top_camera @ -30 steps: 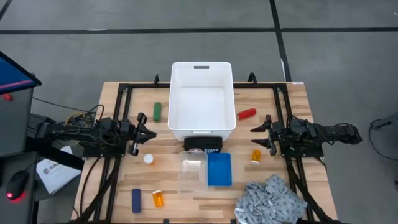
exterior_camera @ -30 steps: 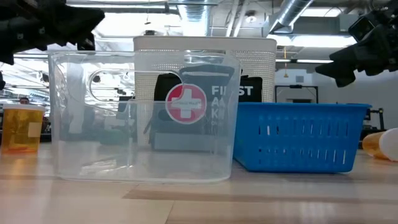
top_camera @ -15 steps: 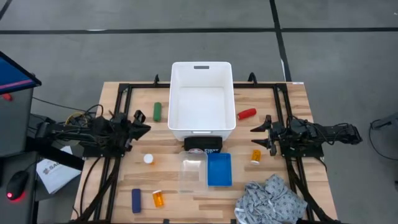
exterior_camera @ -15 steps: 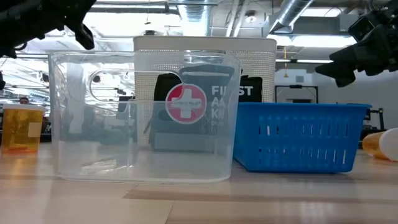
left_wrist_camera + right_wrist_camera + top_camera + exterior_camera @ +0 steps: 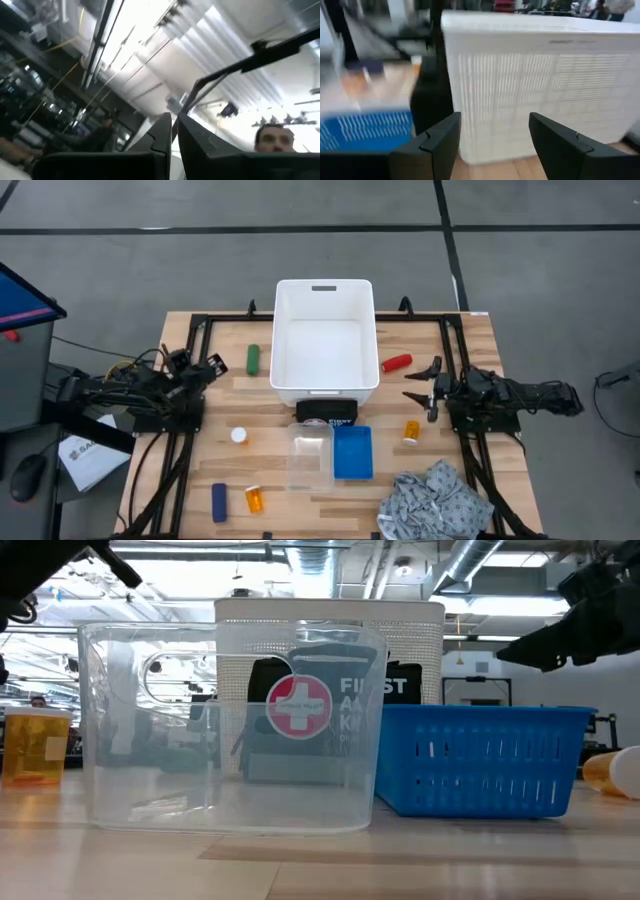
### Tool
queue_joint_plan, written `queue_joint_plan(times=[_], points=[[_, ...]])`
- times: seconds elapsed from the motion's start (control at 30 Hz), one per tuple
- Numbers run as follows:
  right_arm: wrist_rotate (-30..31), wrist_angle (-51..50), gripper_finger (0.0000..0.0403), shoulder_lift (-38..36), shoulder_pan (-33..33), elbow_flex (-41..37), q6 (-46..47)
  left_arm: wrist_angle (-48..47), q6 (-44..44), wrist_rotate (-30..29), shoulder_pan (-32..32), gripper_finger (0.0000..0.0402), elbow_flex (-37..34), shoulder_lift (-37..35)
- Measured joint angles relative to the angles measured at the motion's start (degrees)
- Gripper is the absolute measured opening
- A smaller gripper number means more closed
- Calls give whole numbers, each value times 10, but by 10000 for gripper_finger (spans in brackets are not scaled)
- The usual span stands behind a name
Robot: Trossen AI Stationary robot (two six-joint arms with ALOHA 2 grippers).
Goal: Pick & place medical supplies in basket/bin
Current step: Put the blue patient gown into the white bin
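The white tub [image 5: 325, 345] stands at the table's far middle and fills the right wrist view [image 5: 545, 75]. A green cylinder [image 5: 253, 359] lies left of it and a red cylinder [image 5: 397, 363] right of it. An orange bottle [image 5: 411, 430] lies near the right arm. The white-capped orange bottle, a blue cylinder [image 5: 219, 501] and another orange bottle [image 5: 255, 499] sit near left. The grey cloth [image 5: 435, 498] lies near right. My left gripper [image 5: 211, 366] is shut, tipped up, left of the green cylinder. My right gripper [image 5: 431, 388] is open beside the red cylinder.
A clear container [image 5: 310, 455] and a blue basket [image 5: 352, 452] stand side by side at the near middle, with a black first-aid pouch [image 5: 326, 413] between them and the tub. The left wrist view looks up at the ceiling, and a person's head [image 5: 272, 137] shows there.
My left gripper has stayed shut, drawn back toward the table's left edge and tipped upward, so its camera now looks at the ceiling. My right gripper has turned slightly in place and stays open. No object has moved.
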Motion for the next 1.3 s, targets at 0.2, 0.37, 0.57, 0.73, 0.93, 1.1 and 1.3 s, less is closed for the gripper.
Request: queue_joint_plan(times=[0.2, 0.37, 0.57, 0.73, 0.93, 1.1, 1.3], points=[[6, 118, 230, 2, -3, 0, 150, 36, 53, -15, 0, 21, 0, 0], [51, 208, 230, 2, -12, 0, 171, 36, 82, -42, 0, 21, 0, 0], [96, 294, 230, 2, -27, 0, 221, 35, 101, -55, 0, 21, 0, 0], [95, 319, 230, 2, -34, 0, 245, 35, 101, -55, 0, 21, 0, 0], [94, 324, 230, 2, -34, 0, 320, 36, 106, -55, 0, 21, 0, 0], [98, 299, 230, 3, -34, 0, 357, 36, 107, -62, 0, 23, 0, 0], [164, 331, 230, 3, -34, 0, 384, 60, 103, -75, 0, 37, 0, 0]])
